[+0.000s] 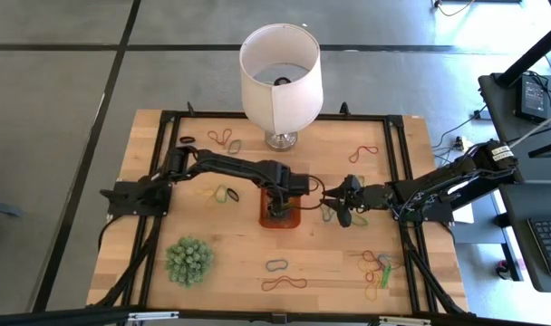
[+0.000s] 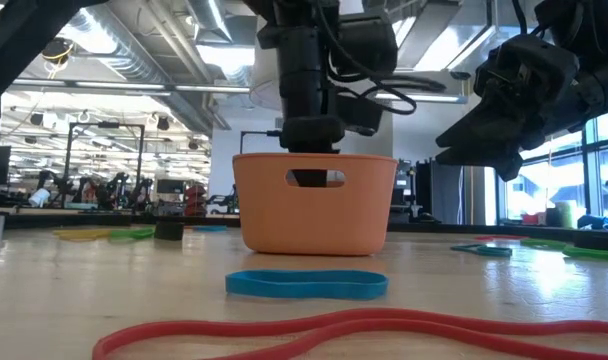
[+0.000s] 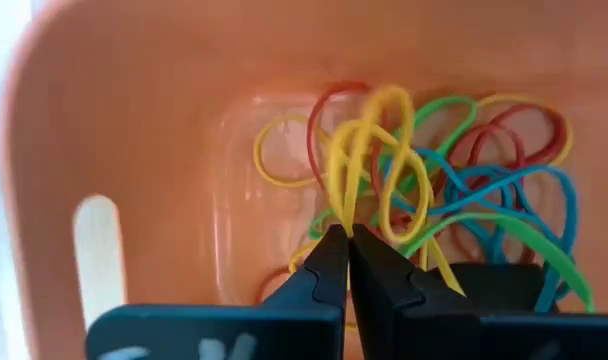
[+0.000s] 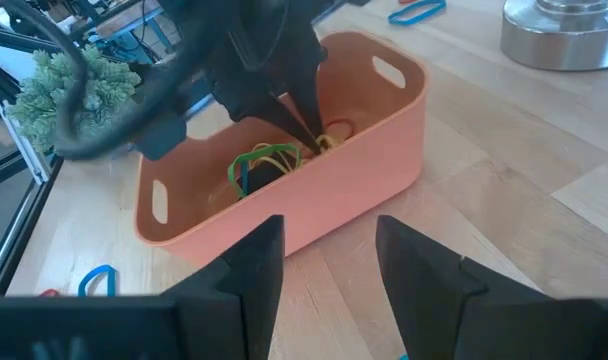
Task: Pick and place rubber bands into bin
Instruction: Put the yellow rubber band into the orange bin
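Note:
The orange bin (image 1: 280, 217) stands at mid-table and holds several rubber bands (image 3: 484, 190) in yellow, green, blue and red. My left gripper (image 3: 349, 245) reaches down inside the bin (image 4: 284, 170), shut on a yellow band. My right gripper (image 4: 329, 270) is open and hovers just right of the bin (image 2: 314, 205), touching nothing. More loose bands lie flat on the table, among them a pile near the right near corner (image 1: 377, 267), a blue one (image 2: 306, 284) and a red one (image 2: 364, 330) in front of the bin. My left gripper pinches the yellow rubber band (image 3: 344, 215) between its two shut fingertips. It comes from above, pointing down into the bin. The band's loops spread out from the tips over the other bands on the bin's floor.
A white lampshade on a metal base (image 1: 280, 77) stands at the far edge behind the bin. A spiky green ball plant (image 1: 188, 261) sits at the near left. Other bands lie near the far edge (image 1: 224, 138), (image 1: 363, 152) and left of the bin (image 1: 226, 193).

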Robot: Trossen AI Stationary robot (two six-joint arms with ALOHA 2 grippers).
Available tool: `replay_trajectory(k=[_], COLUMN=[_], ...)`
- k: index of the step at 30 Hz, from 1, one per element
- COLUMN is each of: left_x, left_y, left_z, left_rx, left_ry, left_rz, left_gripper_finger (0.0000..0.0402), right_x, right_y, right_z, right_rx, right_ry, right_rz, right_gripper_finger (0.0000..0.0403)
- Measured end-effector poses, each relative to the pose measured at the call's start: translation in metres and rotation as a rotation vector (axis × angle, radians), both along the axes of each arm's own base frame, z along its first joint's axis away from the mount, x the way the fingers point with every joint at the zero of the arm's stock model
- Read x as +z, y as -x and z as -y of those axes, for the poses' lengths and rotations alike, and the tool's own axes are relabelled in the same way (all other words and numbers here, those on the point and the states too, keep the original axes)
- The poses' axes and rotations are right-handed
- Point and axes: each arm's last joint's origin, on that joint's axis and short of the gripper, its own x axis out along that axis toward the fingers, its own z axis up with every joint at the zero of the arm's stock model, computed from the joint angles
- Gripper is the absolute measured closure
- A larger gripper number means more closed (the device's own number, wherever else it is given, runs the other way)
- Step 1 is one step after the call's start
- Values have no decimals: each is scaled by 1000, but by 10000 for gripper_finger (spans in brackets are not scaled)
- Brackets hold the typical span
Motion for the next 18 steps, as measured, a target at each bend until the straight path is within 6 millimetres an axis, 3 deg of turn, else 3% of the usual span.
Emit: replay_trajectory(k=[6,13,18], left_x=[-1,-23,-22], left_y=[-1,-4,-4], left_z=[0,2,1], left_rx=[-1,-1,4], left_ry=[5,53,45], left_rz=[4,-46,-42], left_gripper_finger=[399,399,397], right_x=[0,0,0], right_y=[0,0,0], right_z=[0,0,-1], right_rx=[0,0,18], right_ry=[0,-1,-7], right_rz=[0,0,-2], right_gripper_finger=[239,239,239])
